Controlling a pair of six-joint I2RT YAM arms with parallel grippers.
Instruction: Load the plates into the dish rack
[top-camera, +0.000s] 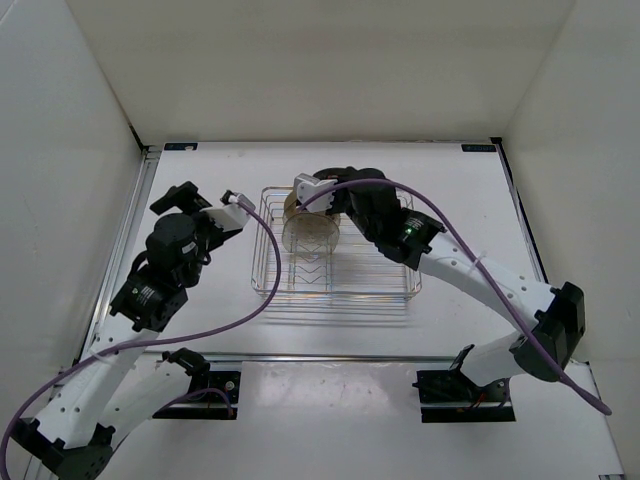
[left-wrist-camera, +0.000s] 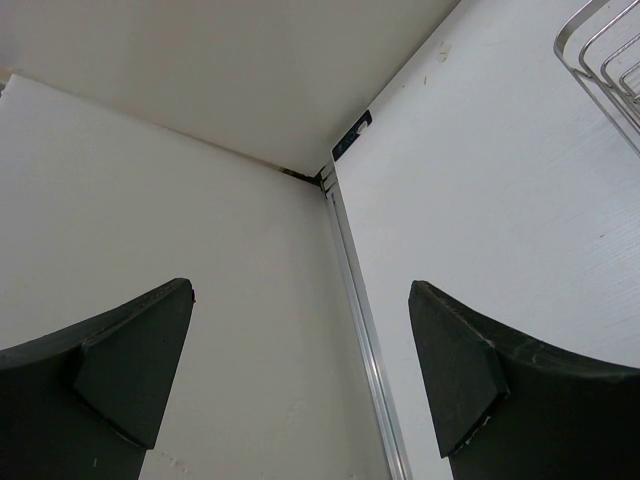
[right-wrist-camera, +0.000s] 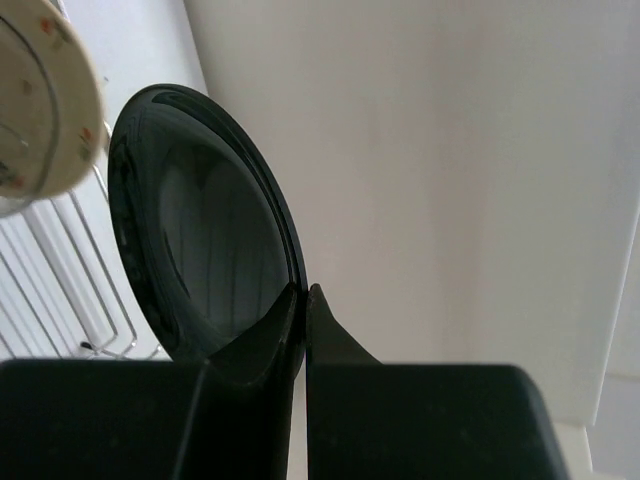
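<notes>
I had the right gripper (right-wrist-camera: 305, 295) clamped on the rim of the glossy black round plate (right-wrist-camera: 200, 230), at the far end of the chrome wire dish rack (top-camera: 380, 285). The left gripper (left-wrist-camera: 300, 290) stood with its jaws wide apart.

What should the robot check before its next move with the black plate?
1. Right gripper shut on the black plate at its rim: ok.
2. Black plate at the dish rack, near its far end: ok.
3. Gap between the black plate and the speckled plate: ok.
4. Black plate's bottom edge sitting in a slot: cannot tell, hidden.
5. Left gripper open, empty and off to the rack's side: ok.
</notes>
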